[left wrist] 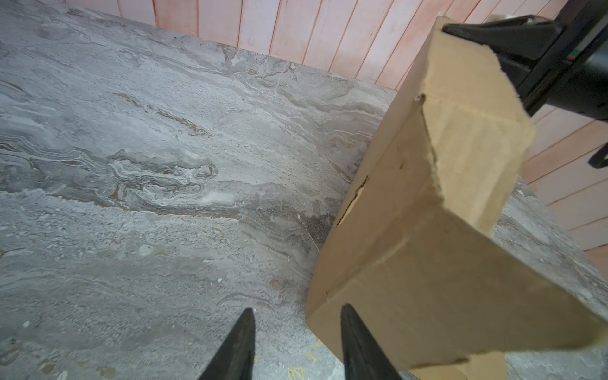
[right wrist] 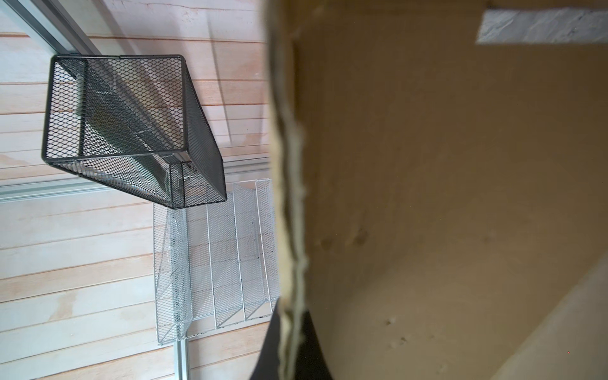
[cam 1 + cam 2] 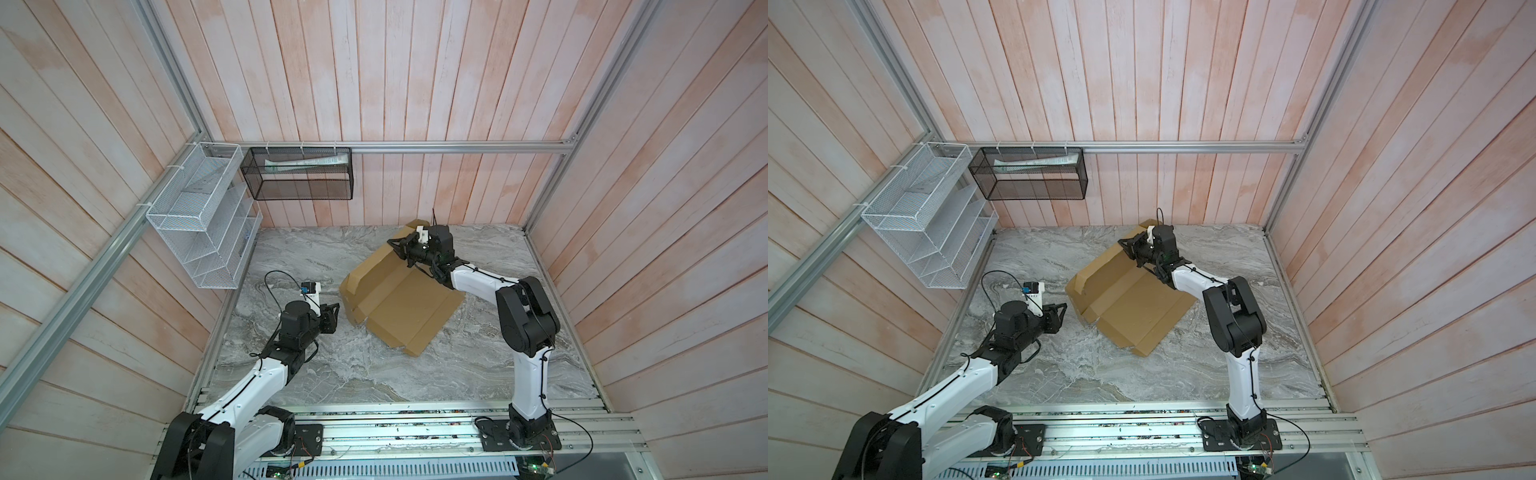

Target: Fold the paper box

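The paper box (image 3: 399, 303) is found on the far half of the bench (image 3: 332, 374). It is a partly folded sheet whose far panel is raised off the surface while the near panels lie flat. Its far edge is pinched by the right tool (image 3: 395, 244), which is clamped tight on the cardboard; the edge is seen between its fingers in the right wrist view. The left tool (image 3: 333, 316) is held partly open and empty just beside the box's left corner; whether it touches cannot be told.

The step in hand is judged to be the raising of the far panel over its crease. It would be done well if the panel were swung about the crease rather than dragged. The flat base should be pinned by the left tool so that the sheet is not slid across the bench.

One box and two tools are counted. Two wire baskets are also counted on the wall: one white basket (image 3: 199, 224) and one black basket (image 3: 297, 174).
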Available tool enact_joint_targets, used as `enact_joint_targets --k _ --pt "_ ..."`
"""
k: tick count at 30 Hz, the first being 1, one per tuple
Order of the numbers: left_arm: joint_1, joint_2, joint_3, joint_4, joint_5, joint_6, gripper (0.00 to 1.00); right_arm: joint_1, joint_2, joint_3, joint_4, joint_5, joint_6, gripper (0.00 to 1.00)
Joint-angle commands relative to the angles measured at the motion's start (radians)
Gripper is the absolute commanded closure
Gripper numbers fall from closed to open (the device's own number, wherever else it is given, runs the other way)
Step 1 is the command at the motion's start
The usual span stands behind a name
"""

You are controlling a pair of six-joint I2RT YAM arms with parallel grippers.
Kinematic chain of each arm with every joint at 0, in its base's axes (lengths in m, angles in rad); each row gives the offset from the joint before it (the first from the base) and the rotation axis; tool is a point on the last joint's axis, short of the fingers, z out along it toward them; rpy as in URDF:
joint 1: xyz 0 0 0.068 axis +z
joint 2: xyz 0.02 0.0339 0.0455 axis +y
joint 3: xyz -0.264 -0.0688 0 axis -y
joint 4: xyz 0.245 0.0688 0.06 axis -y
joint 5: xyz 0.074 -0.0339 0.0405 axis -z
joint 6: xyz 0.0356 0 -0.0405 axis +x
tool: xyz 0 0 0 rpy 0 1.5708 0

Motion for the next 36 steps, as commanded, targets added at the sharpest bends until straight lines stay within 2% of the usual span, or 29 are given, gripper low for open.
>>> enact_joint_targets --k 1,8,16,36 --pt "-0.027 0.031 0.043 0.045 0.031 0.038 0.55 -0.005 0.027 0.039 0.047 -0.031 0.001 0.99" --pt "-0.095 0.084 0.072 0.039 -0.003 0.059 0.56 -0.005 0.048 0.049 0.056 -0.048 -0.004 0.99" --pt "-0.111 0.105 0.086 0.042 -0.059 0.060 0.57 -0.006 0.062 0.049 0.064 -0.058 -0.004 0.99" --pt "-0.157 0.167 0.083 0.095 -0.057 0.045 0.61 -0.002 0.067 0.005 0.117 -0.058 -0.003 0.99"
